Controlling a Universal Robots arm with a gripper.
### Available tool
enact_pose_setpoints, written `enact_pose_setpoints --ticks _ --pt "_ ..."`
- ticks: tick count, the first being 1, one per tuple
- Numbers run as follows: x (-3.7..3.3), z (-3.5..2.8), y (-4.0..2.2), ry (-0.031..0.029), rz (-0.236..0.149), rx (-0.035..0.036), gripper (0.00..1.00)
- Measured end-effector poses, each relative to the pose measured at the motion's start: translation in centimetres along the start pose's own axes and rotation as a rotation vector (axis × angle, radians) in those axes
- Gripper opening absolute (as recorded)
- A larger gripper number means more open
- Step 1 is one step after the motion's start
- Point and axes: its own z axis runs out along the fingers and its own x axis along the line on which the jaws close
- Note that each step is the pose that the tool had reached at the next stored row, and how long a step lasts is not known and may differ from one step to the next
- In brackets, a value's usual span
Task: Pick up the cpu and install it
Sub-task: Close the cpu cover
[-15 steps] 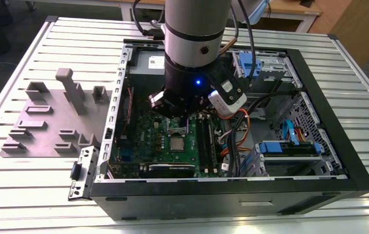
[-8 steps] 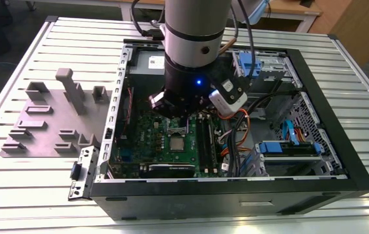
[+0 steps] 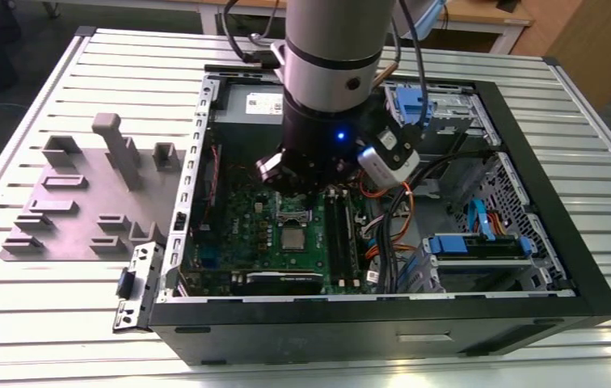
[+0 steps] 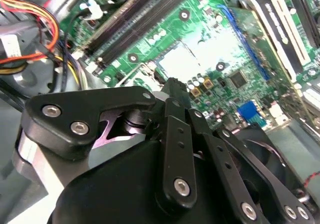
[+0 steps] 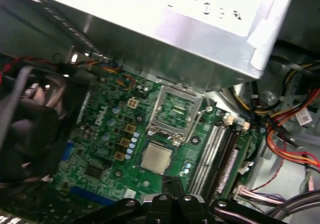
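The cpu [image 5: 155, 158] is a small pale silver square lying flat in its socket on the green motherboard [image 5: 105, 149]. The exterior view shows the cpu [image 3: 292, 237] near the board's middle. The silver bracket frame [image 5: 176, 111] stands tilted up just beyond it. My gripper [image 5: 173, 186] hovers a little above the board, close to the cpu, its fingers together with nothing between them. In the second wrist view the gripper [image 4: 176, 88] points toward the bright cpu [image 4: 187, 60].
The open black PC case [image 3: 564, 267] lies on a slatted table. A silver power supply [image 5: 165, 29], a black fan [image 5: 25, 134], memory slots [image 5: 215, 154] and orange and yellow cables [image 5: 295, 134] surround the socket. A grey fixture with upright blocks [image 3: 90, 202] lies at the exterior view's left.
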Motion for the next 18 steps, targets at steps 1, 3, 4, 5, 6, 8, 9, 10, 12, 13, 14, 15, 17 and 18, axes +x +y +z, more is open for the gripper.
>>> enact_pose_setpoints --ticks 1,3,4,5,6,8,9,10,12,13,14,15,17,18 --pt "-0.25 0.04 0.03 0.0001 0.0 0.0001 0.11" --pt "-0.53 0.09 0.1 0.0 0.0 0.0 0.11" --pt "-0.54 0.1 0.11 0.0 0.0 0.0 0.11" --pt "-0.54 0.1 0.11 0.0 0.0 0.0001 0.11" --pt "-0.56 0.11 0.17 0.0 0.0 0.0001 0.11" --pt "-0.58 0.11 0.22 0.0001 0.0 0.0001 0.11" --pt "-0.58 0.12 0.23 0.0001 0.0 0.0 0.11" --pt "-0.59 0.12 0.23 0.0 0.0 0.0 0.11" --pt "-0.59 0.12 0.24 0.0001 0.0 0.0001 0.11" --pt "-0.59 0.12 0.24 0.0 0.0 0.0001 0.11" --pt "-0.59 0.12 0.24 0.0001 0.0 0.0 0.11" --pt "-0.59 0.12 0.24 0.0001 -0.001 0.0001 0.11" --pt "-0.59 0.12 0.24 0.0001 -0.003 0.0001 0.11" --pt "-0.59 0.12 0.24 0.0 -0.005 0.0 0.11"
